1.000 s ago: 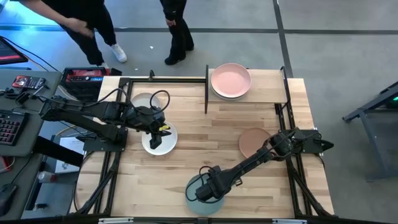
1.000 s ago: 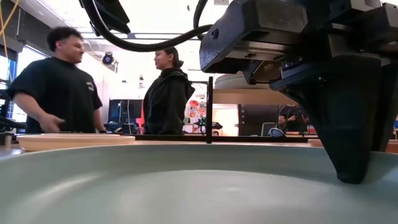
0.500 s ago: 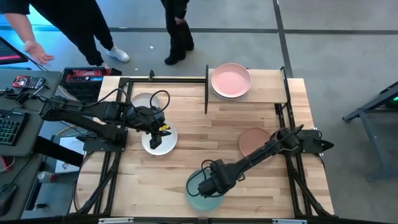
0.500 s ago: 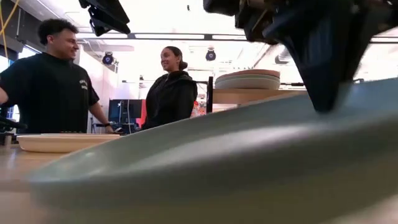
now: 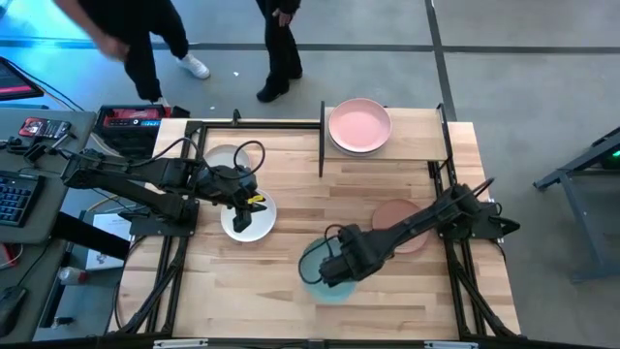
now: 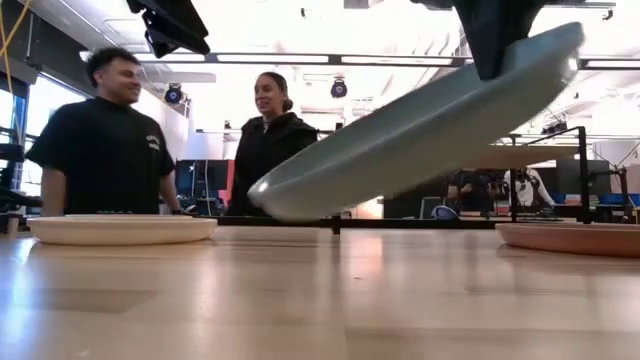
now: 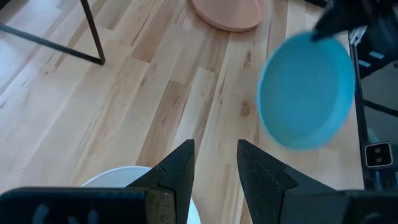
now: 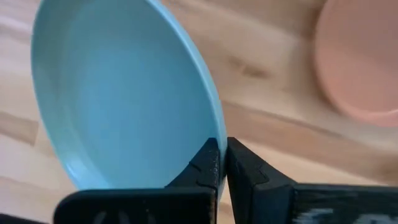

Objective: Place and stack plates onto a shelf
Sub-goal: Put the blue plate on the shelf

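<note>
From table height we are seeing our right gripper (image 8: 221, 163) pinching the green plate (image 6: 420, 120) tilted off the table (image 6: 320, 300), our left gripper (image 7: 214, 171) gaping over the white plate (image 5: 247, 219)

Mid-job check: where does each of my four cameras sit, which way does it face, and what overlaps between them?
High view: overhead, facing straight down; both arms, the shelf and the wooden table.
Low view: at tabletop height, facing level into the room; the right end effector lifts the grey-green plate, tilted.
Left wrist view: past the open left end effector above a white plate.
Right wrist view: past the right end effector, shut on the grey-green plate's rim.
Shared: all four show the grey-green plate and the brownish-pink plate.
</note>
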{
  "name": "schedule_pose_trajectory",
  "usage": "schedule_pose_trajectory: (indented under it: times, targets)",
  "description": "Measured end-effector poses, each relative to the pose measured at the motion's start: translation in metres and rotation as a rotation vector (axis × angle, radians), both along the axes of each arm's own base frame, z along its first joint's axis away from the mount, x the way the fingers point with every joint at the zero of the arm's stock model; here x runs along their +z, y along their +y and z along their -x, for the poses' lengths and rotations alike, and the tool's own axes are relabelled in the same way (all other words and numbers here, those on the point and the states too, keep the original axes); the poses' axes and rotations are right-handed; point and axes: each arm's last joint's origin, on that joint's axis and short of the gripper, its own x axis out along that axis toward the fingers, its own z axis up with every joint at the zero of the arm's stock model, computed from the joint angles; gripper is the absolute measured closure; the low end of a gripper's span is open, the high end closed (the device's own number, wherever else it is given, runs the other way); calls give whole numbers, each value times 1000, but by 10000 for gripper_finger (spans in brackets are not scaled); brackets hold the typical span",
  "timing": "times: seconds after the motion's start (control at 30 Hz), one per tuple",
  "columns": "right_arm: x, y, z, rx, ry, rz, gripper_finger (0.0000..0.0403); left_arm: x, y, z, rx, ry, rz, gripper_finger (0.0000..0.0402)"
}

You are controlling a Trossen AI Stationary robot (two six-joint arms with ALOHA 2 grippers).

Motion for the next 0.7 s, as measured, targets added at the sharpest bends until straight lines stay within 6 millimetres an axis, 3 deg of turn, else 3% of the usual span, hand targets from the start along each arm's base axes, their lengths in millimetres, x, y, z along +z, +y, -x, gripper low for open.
schedule_pose_trajectory:
  times: [0.33, 0.7]
  targets:
    - [58, -59, 26, 35, -45, 91, 403, 0, 0, 0, -40, 1, -52, 291]
    - [128, -155, 69, 59, -225, 299, 403, 0, 9, -1, 52, -1, -107, 291]
